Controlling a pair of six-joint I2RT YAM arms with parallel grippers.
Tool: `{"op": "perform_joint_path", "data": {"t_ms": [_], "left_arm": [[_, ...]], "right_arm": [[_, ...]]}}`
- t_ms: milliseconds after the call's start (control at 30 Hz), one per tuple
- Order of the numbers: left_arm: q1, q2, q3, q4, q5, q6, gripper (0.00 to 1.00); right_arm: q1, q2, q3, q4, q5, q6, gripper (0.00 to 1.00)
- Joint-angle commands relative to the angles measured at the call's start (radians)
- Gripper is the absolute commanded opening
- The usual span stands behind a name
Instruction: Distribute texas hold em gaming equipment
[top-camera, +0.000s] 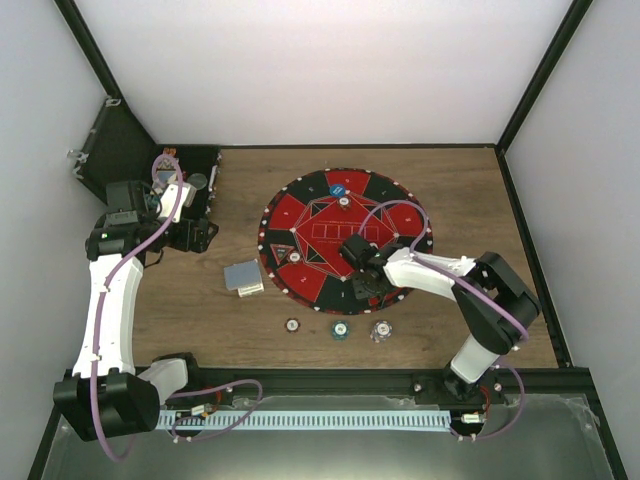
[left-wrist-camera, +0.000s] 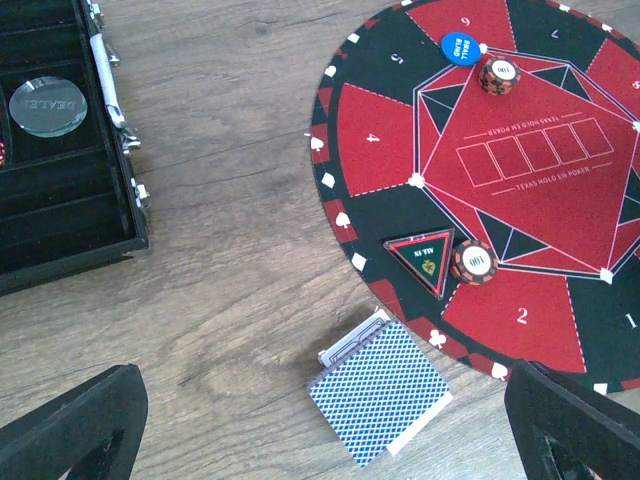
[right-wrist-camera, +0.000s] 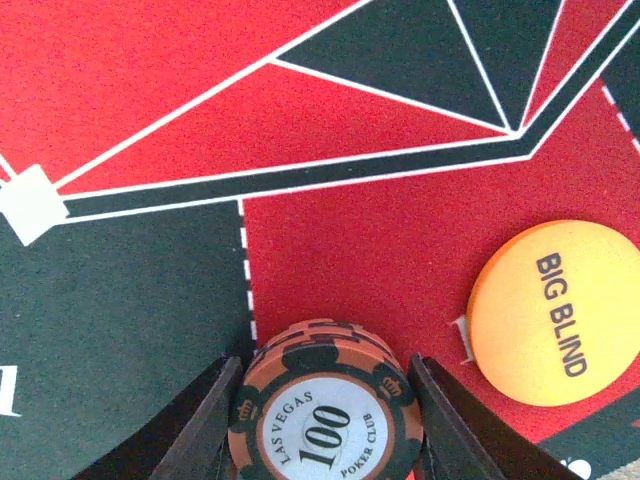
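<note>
The right claw (right-wrist-camera: 325, 425) is closed on a stack of orange-and-black round poker chips (right-wrist-camera: 325, 395), one black finger against each side; the top chip reads "100". Whether the stack rests on the felt or hangs just above it I cannot tell. Just to its right, not touching it, an orange round plastic button (right-wrist-camera: 558, 312) marked "BIG BLIND" lies on a red field of the large round red-and-black felt mat (right-wrist-camera: 150, 120). Farther across the mat, a blue round button (left-wrist-camera: 462, 47) sits just beside a second orange-and-black stack (left-wrist-camera: 498, 74), and a black triangular "ALL IN" marker (left-wrist-camera: 425, 258) lies beside a third stack (left-wrist-camera: 473, 261). Off the mat's edge, on the brown wooden tabletop (left-wrist-camera: 230, 250), lies a deck of playing cards with blue-patterned backs (left-wrist-camera: 380, 400). A row of three chip stacks (top-camera: 340, 329) lies nearer the arm bases. The left claw (top-camera: 200, 235) stands wide and holds nothing, near an open black case (left-wrist-camera: 60, 200).
</note>
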Motion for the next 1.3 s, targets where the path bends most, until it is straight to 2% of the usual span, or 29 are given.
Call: {"op": "perform_joint_path", "data": {"t_ms": [0,67,100,200,267,333,500,767,1033,1267], "left_arm": [[0.005,-0.013,0.007,-0.005,0.019,0.002,1.00],[0.005,-0.012,0.006,-0.003,0.021,0.002,1.00],[0.005,-0.011,0.004,-0.003,0.021,0.003,1.00],[0.005,-0.010,0.004,-0.002,0.019,0.004,1.00],[0.005,-0.010,0.004,-0.002,0.019,0.003,1.00],[0.005,-0.008,0.006,0.000,0.019,0.004,1.00],[0.005,-0.006,0.003,0.008,0.018,-0.001,1.00],[0.005,-0.005,-0.002,0.016,0.019,-0.007,1.00],[0.005,-0.005,-0.003,0.017,0.013,-0.005,1.00],[0.005,-0.006,-0.007,0.017,0.011,-0.002,1.00]], "right_arm": [[-0.015,-0.018,-0.012,0.050,0.004,0.006,0.32],[-0.015,-0.013,-0.010,0.046,0.003,0.007,0.48],[-0.014,-0.013,-0.006,0.043,0.003,0.007,0.52],[-0.015,-0.036,0.020,0.015,0.009,0.005,0.62],[-0.013,-0.064,0.049,-0.014,0.011,0.005,0.65],[0.004,-0.094,0.083,-0.053,0.025,0.010,0.67],[0.136,-0.155,0.154,-0.154,0.053,0.058,0.70],[0.336,-0.173,0.117,-0.166,-0.055,0.142,0.79],[0.416,-0.099,0.086,-0.138,-0.079,0.169,0.79],[0.426,-0.068,0.072,-0.134,-0.075,0.172,0.76]]}}
